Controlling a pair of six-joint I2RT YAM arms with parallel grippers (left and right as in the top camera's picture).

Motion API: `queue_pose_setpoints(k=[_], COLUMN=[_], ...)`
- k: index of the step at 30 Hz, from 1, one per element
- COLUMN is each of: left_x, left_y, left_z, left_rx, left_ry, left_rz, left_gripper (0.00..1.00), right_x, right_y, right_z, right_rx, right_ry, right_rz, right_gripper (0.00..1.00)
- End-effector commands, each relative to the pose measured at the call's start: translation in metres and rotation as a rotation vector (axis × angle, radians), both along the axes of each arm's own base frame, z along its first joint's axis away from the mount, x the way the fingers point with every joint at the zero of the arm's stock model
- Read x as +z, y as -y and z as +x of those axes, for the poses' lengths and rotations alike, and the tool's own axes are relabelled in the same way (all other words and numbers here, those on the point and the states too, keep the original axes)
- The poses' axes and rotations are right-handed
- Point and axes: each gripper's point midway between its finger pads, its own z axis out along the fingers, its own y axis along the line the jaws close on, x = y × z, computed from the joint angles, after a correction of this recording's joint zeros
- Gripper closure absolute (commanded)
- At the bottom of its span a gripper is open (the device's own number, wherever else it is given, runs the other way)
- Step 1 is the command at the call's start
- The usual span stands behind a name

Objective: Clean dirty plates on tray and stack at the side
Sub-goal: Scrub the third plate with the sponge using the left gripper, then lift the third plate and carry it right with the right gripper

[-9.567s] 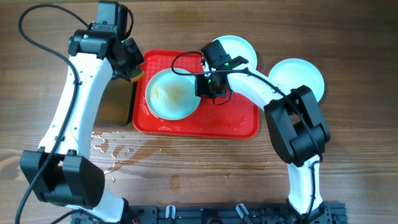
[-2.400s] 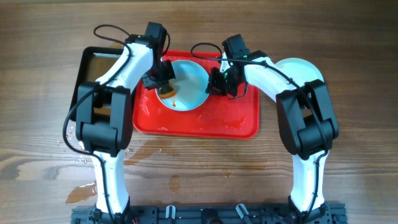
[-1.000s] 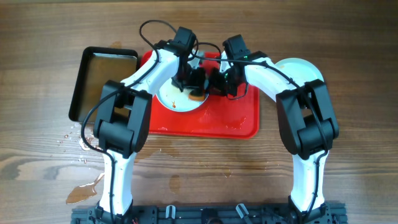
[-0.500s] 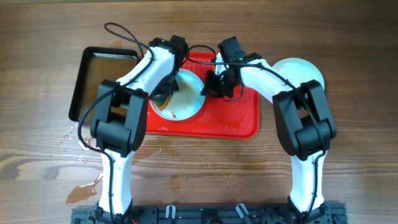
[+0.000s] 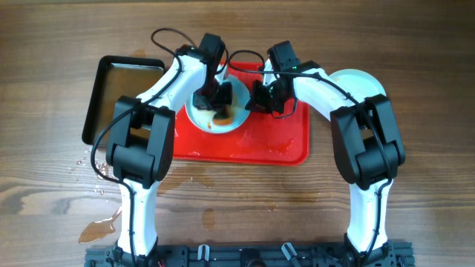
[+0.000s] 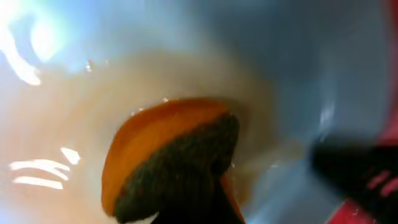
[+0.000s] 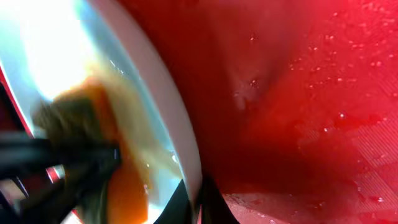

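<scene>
Claws of both arms meet at one pale mint-white round plate (image 5: 237,107). The right claw (image 7: 194,202) is narrowed to a thin slit and pinches the plate's right rim, one dark finger on each face of the edge. The plate is tilted, with that edge raised off the bright red rectangular plastic tray (image 5: 252,144) beneath it.

The left claw (image 5: 215,100) reaches down into the plate's hollow and holds an orange sponge with a dark scouring face (image 6: 168,155). Its fingers are too blurred in the wrist view to tell their gap. The sponge is pressed against the plate's inner surface, where a pale orange-brown film spreads around it.

The tray's floor is wet, beaded with droplets to the right of the plate. A second pale round plate (image 5: 360,81) lies off the tray on the wooden worktop (image 5: 415,44), partly under the right arm. A black rectangular tray (image 5: 132,61) sits just left of the red one. Brownish puddles (image 5: 100,230) lie on the worktop near the left arm's base.
</scene>
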Motion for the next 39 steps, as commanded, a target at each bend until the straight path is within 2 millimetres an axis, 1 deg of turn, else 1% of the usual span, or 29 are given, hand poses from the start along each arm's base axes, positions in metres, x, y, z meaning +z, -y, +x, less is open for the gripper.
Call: queue_pose_setpoints(k=[1,2,3,5,6,8,9,11,12,13,15,16,18,19,20,22,23,25,27,28,29,30,32,33,35,36,39], left_x=[-0.048,-0.048,-0.046,-0.043,-0.04,-0.038,-0.038,-0.039,-0.04,-0.04,-0.036,-0.031,-0.025,-0.024,-0.025,-0.028,-0.029,-0.031,-0.035,-0.04,-0.044,-0.046,-0.046,-0.041,-0.021,-0.004,0.068], left_y=[-0.025,-0.049,-0.068,-0.092,-0.108,-0.12,-0.119,-0.11,-0.099,-0.079,-0.042,-0.016,0.004,0.01,0.012,0.016,0.019,0.022,0.014,-0.003,-0.024,-0.046,-0.082,-0.093,-0.104,-0.106,-0.1], left_z=[0.018,0.026,0.025,0.018,0.007,-0.013,-0.021,-0.038,-0.047,-0.058,-0.071,-0.078,-0.081,-0.078,-0.074,-0.057,-0.047,-0.02,0.003,0.021,0.032,0.039,0.047,0.049,0.051,0.05,0.039], left_rx=[0.143,0.262,0.353,0.463,0.539,0.569,0.563,0.527,0.469,0.369,0.204,0.093,-0.005,-0.035,-0.042,-0.045,-0.044,-0.018,0.059,0.181,0.298,0.4,0.533,0.555,0.581,0.572,0.455], left_ry=[0.054,0.091,0.105,0.096,0.069,-0.016,-0.057,-0.154,-0.211,-0.284,-0.362,-0.391,-0.39,-0.372,-0.351,-0.28,-0.24,-0.137,-0.063,-0.016,0.022,0.049,0.093,0.095,0.083,0.072,0.043], left_rz=[0.168,0.284,0.372,0.481,0.549,0.588,0.585,0.545,0.493,0.39,0.191,0.044,-0.08,-0.118,-0.128,-0.153,-0.166,-0.191,-0.151,-0.068,0.026,0.117,0.241,0.248,0.241,0.218,0.089], left_gripper=[0.96,0.96,0.96,0.96,0.96,0.96,0.96,0.96,0.96,0.96,0.96,0.96,0.96,0.96,0.96,0.96,0.96,0.96,0.96,0.96,0.96,0.96,0.96,0.96,0.96,0.96,0.96], right_x=[-0.025,-0.025,-0.025,-0.025,-0.025,-0.025,-0.025,-0.025,-0.025,-0.025,-0.025,-0.025,-0.025,-0.025,-0.025,-0.025,-0.025,-0.025,-0.025,-0.025,-0.025,-0.025,-0.026,-0.026,-0.025,-0.025,-0.025], right_y=[0.002,0.002,0.002,0.002,0.002,0.002,0.002,0.002,0.002,0.002,0.002,0.002,0.002,0.002,0.002,0.002,0.002,0.002,0.002,0.002,0.002,0.002,0.002,0.002,0.002,0.002,0.002], right_z=[-0.015,-0.015,-0.015,-0.015,-0.015,-0.015,-0.015,-0.015,-0.015,-0.015,-0.015,-0.015,-0.015,-0.015,-0.015,-0.015,-0.015,-0.015,-0.015,-0.015,-0.015,-0.015,-0.015,-0.015,-0.014,-0.014,-0.014], right_rx=[0.001,0.001,0.001,0.001,0.001,0.001,0.001,0.001,0.001,0.001,0.001,0.002,0.002,0.002,0.003,0.005,0.004,0.004,0.005,0.005,0.005,0.006,0.006,0.006,0.006,0.006,0.006], right_ry=[-0.063,-0.063,-0.063,-0.063,-0.063,-0.062,-0.061,-0.06,-0.06,-0.06,-0.06,-0.06,-0.061,-0.06,-0.059,-0.059,-0.059,-0.061,-0.061,-0.061,-0.06,-0.059,-0.058,-0.057,-0.056,-0.055,-0.053], right_rz=[-0.042,-0.042,-0.042,-0.042,-0.043,-0.042,-0.042,-0.042,-0.041,-0.041,-0.041,-0.041,-0.041,-0.041,-0.041,-0.041,-0.041,-0.043,-0.043,-0.043,-0.043,-0.044,-0.046,-0.046,-0.046,-0.045,-0.046], right_gripper=[0.96,0.96,0.96,0.96,0.96,0.96,0.96,0.96,0.96,0.95,0.96,0.96,0.96,0.96,0.96,0.96,0.96,0.96,0.96,0.96,0.96,0.96,0.96,0.96,0.96,0.96,0.96])
